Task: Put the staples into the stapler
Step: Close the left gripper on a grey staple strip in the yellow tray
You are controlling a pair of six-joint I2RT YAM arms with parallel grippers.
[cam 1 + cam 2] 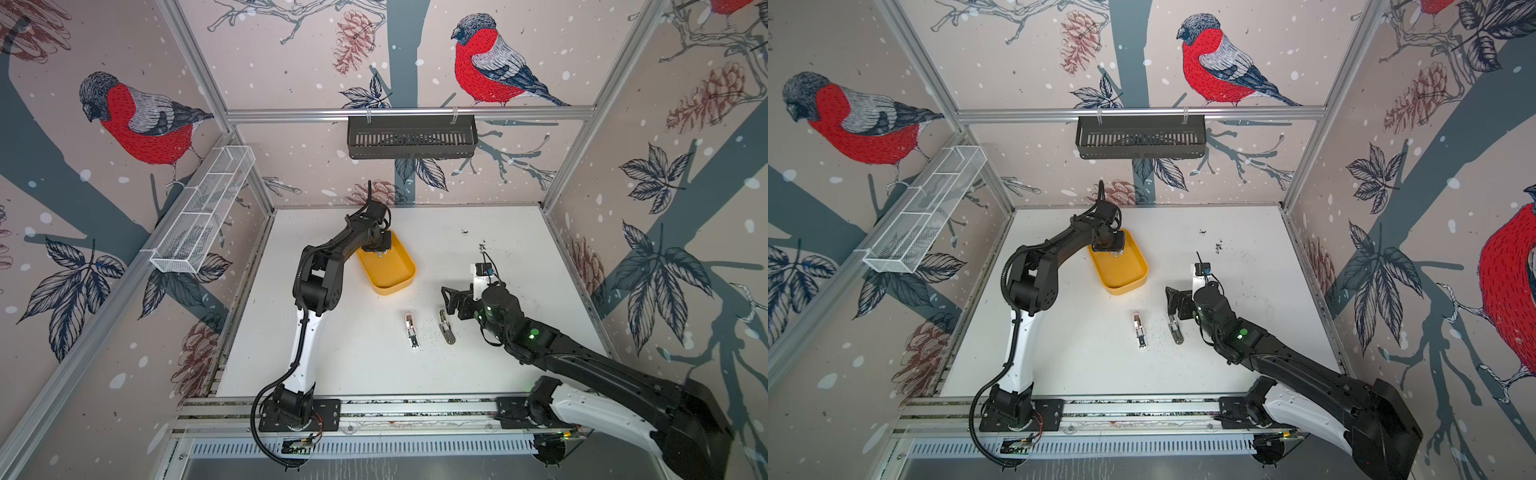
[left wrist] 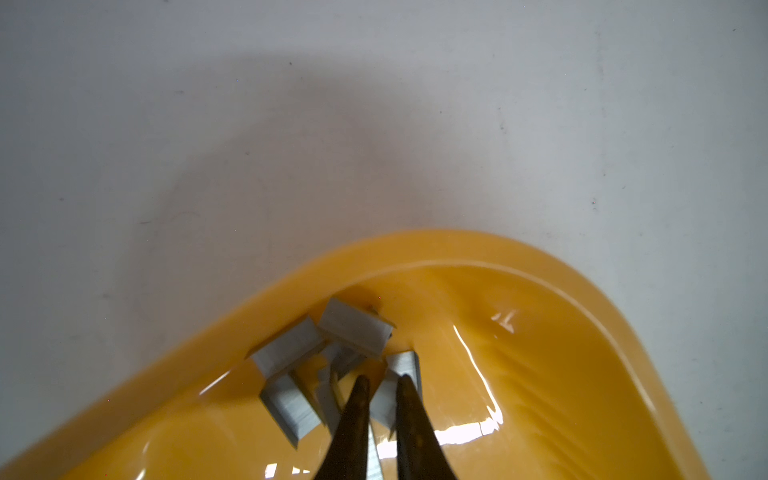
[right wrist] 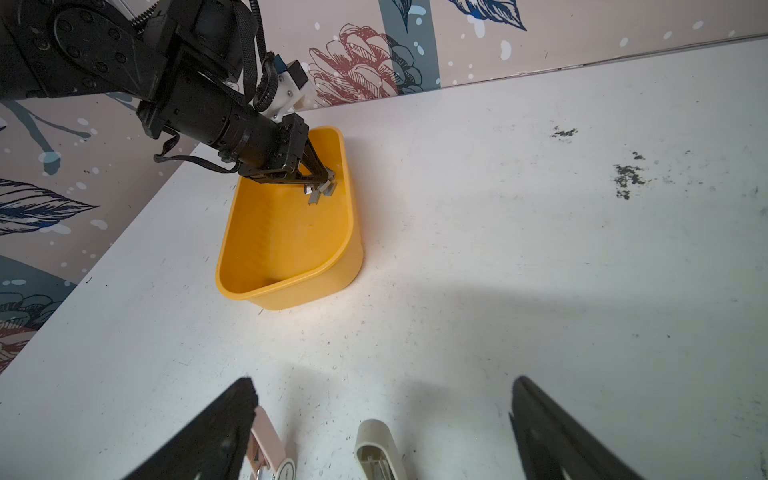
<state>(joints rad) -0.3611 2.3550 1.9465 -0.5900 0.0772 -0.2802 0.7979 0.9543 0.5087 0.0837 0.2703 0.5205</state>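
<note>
Two staplers on the table point(image 1: 519, 332), no staple strip nipped in my left gripper point(image 2: 382, 379) down in the yellow tray point(image 1: 409, 266).

My left jaws are nearly together and, as far as I can judge, not clamped on any strip; the staples point(image 2: 353, 328) lie heaped just past the tips in the tray's far corner. The pink stapler point(image 1: 412, 331) and beige stapler point(image 1: 446, 327) lie side by side, long axes front to back, nearer me and rightward of the tray. My right gripper point(image 1: 449, 303) hangs by their far ends, jaws wide apart and empty, the nearer arm.
</note>
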